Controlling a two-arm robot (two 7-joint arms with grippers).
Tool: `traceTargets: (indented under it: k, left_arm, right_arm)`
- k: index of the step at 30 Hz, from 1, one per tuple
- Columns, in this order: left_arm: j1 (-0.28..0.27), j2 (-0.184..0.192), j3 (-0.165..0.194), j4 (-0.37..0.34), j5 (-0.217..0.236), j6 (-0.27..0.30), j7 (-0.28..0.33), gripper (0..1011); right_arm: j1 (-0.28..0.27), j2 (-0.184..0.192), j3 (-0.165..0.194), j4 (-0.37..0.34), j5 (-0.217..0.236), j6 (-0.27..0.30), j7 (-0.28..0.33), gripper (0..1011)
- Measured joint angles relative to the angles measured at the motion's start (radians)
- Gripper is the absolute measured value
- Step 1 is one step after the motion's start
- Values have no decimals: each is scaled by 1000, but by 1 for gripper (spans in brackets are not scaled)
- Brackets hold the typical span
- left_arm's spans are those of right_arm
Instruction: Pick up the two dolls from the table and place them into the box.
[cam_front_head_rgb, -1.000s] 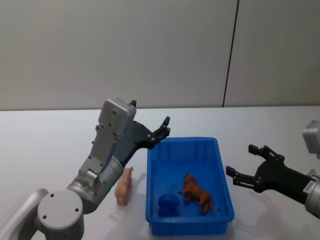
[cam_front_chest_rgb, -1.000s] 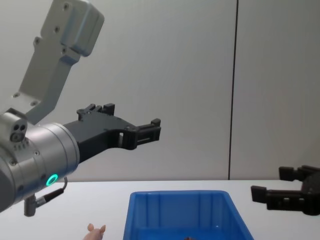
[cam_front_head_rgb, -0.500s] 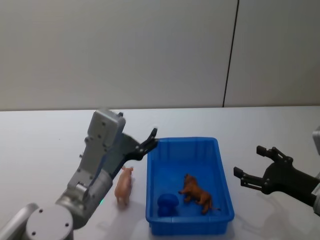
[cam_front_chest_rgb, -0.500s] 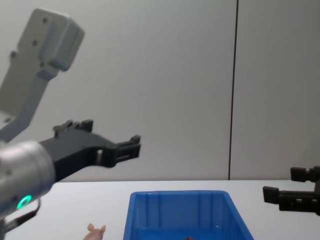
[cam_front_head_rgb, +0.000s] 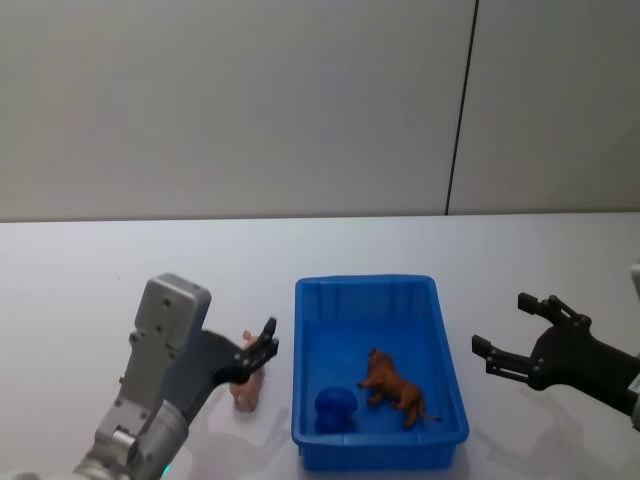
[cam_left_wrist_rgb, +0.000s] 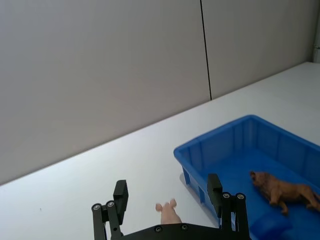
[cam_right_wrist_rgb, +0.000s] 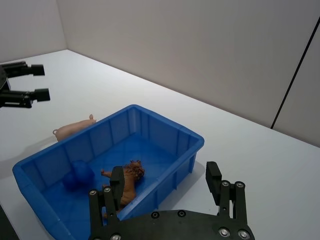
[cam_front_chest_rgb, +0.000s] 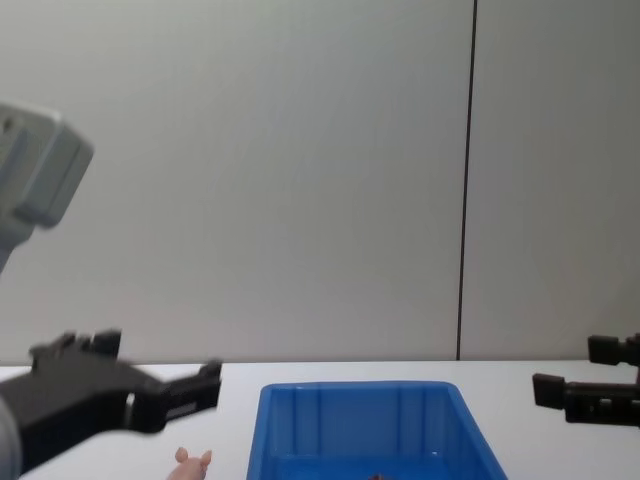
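The peach-pink pig doll (cam_front_head_rgb: 245, 388) stands on the white table (cam_front_head_rgb: 100, 290) just left of the blue box (cam_front_head_rgb: 440, 400). My left gripper (cam_front_head_rgb: 266, 340) hovers open right above the pig, which shows between its fingers (cam_left_wrist_rgb: 120, 196) in the left wrist view as the pig (cam_left_wrist_rgb: 168, 213). A brown four-legged doll (cam_front_head_rgb: 393, 388) lies inside the box, also seen as the brown doll (cam_right_wrist_rgb: 128, 183). My right gripper (cam_front_head_rgb: 500, 322) hangs open to the right of the box, holding nothing.
A small dark-blue object (cam_front_head_rgb: 337, 408) sits in the box's near left corner beside the brown doll. White table stretches left of the pig and behind the box. A grey wall stands at the back.
My left arm has come down and back from above the box's left rim to just over the pig. The right gripper has drifted slightly right. The dolls have not moved.
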Motion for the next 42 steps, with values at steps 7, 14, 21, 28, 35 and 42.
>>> traceTargets:
  k: [7, 14, 21, 28, 35, 42]
  left_arm:
    - [35, 23, -4, 2, -38, 11, -19, 1001]
    - [46, 29, -7, 34, -59, 14, -69, 1001]
    - [41, 24, -11, 78, -68, 13, -114, 1001]
    - [33, 13, -13, 124, -71, 8, -142, 1001]
    - [17, -3, -15, 180, -66, 0, -168, 1001]
    - [-4, -22, -17, 233, -57, -15, -199, 1001]
  right_arm:
    - [-2, 2, 1, -1, 1, -1, -1, 1001]
    - [-2, 3, 2, -2, 2, -1, -1, 1001]
    - [-3, 3, 2, -2, 3, -1, -1, 1001]
    - [-3, 4, 2, -2, 3, -1, -1, 1001]
    - [-3, 4, 2, -2, 3, -1, -1, 1001]
    - [-3, 4, 2, -2, 3, -1, -1, 1001]
